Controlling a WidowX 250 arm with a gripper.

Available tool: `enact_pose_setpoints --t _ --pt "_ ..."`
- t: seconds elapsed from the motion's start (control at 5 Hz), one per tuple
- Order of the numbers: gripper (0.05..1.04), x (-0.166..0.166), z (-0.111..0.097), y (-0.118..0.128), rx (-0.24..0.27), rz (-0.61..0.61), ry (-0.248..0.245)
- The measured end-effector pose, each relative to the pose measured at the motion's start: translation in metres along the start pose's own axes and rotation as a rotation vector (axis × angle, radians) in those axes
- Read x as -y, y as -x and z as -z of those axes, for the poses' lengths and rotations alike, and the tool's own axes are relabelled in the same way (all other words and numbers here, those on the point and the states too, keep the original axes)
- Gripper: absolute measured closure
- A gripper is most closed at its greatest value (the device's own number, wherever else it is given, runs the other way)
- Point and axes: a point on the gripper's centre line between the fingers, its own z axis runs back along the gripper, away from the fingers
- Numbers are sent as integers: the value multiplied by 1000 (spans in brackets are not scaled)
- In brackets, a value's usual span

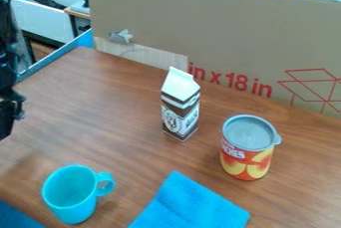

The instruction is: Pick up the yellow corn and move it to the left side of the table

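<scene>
Turquoise mug (70,197), upright | lower right of fingers (5,122) at left edge | apart or together: cannot tell

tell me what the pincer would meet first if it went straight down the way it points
Likely the table, beside the mug, though how high the pincer hangs is hard to judge.

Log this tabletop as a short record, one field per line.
Arm: black robot arm, at left edge
Nearest thing: turquoise mug, upright, handle toward the right
Carton: brown-and-white gable-top carton, upright
Can: red-and-orange can with grey lid, upright, right of carton
Cloth: blue cloth, between mug and can, nearer the camera
Surface: brown wood-grain table
</scene>
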Motion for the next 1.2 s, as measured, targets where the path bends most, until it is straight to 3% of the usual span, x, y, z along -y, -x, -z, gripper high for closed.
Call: enact_pose_setpoints --t 0.2,0.4,0.6,0.8,1.0,1.2 --pt "395 -11 17 -9 31 29 -13" --pt "395 -12 35 -27 17 71 12" --pt "395 -14 35 -47 48 103 42" --pt "326 -19 36 -49 82 76 68" --pt "104 -17 36 -44 54 37 86" --pt "85 -10 39 -33 8 7 116"
